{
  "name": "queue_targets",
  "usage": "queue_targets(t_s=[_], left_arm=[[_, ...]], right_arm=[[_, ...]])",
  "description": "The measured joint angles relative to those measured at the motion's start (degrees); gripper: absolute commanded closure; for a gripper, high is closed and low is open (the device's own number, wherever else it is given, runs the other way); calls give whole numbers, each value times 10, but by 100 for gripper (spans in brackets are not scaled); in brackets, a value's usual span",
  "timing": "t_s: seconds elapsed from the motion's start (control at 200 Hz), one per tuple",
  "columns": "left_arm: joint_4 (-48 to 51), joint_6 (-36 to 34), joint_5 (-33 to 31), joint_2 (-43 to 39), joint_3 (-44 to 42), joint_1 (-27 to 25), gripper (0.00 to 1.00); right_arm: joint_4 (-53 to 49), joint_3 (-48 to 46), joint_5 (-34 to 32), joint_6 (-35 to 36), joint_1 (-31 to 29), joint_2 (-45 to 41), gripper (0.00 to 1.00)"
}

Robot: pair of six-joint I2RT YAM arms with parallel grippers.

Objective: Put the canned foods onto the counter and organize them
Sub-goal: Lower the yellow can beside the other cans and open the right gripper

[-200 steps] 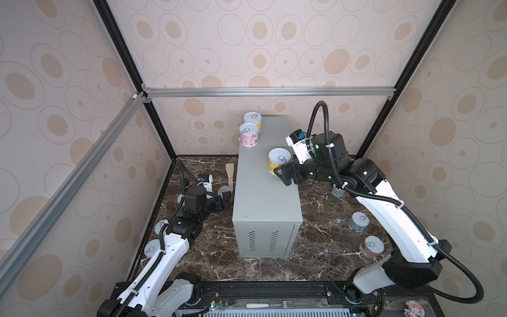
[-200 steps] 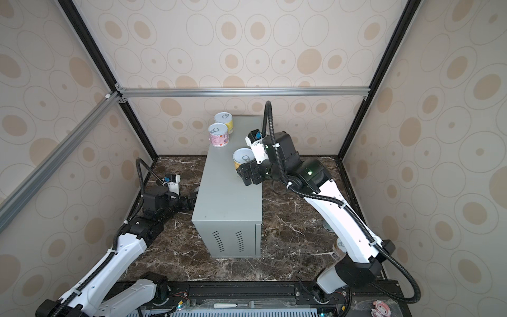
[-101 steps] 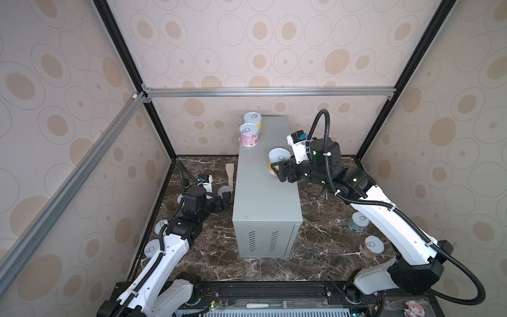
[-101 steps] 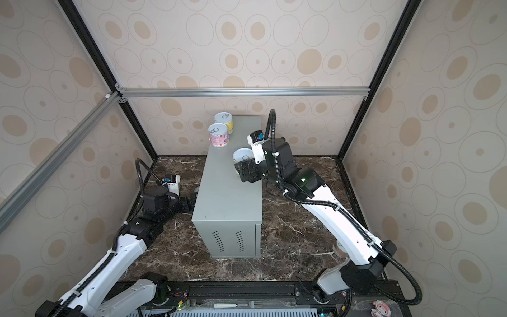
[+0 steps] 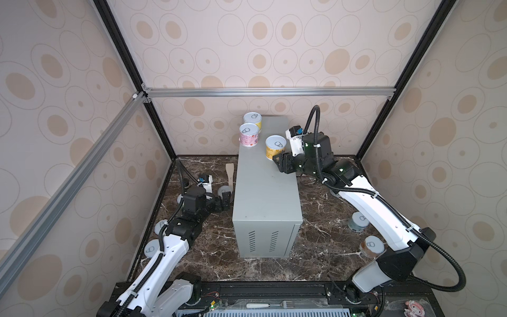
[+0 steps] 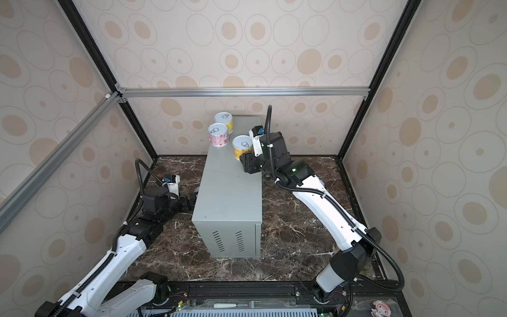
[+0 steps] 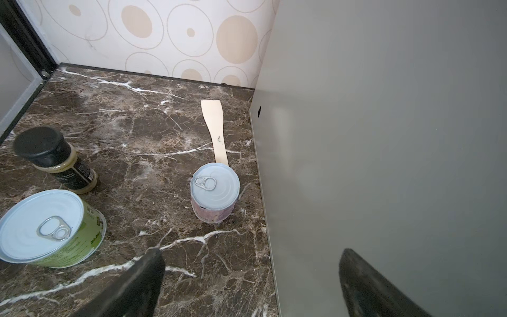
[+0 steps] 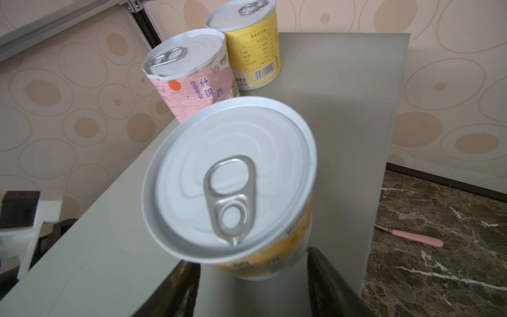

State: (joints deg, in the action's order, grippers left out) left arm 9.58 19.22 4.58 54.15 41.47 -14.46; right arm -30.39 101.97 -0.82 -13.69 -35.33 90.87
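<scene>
Right tool (image 8: 250, 256) pinches orange can (image 8: 230, 175) low, on desk (image 8: 343, 109) top; pink can (image 8: 192, 82), yellow can (image 8: 252, 49) just beyond it. Left tool (image 7: 251, 250) spread, low beside desk wall; mauve can (image 7: 215, 189) ahead, spatula (image 7: 215, 126) beyond, green can (image 7: 46, 227) and bottle (image 7: 52, 159) off to the side.

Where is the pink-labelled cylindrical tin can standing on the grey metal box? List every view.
Top view: pink-labelled can on the grey metal box, far left.
Top view: the can, same spot.
Left wrist: not in it.
Right wrist: the can, beyond the yellow-orange can.
Shared landmark: the box.
</scene>
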Motion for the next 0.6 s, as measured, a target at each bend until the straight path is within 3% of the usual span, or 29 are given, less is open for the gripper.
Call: queue_targets(t_s=[0.6], left_arm=[[-1, -6, -2, 15, 0, 0, 1]], right_arm=[[44, 146, 85, 14, 73, 153, 38]])
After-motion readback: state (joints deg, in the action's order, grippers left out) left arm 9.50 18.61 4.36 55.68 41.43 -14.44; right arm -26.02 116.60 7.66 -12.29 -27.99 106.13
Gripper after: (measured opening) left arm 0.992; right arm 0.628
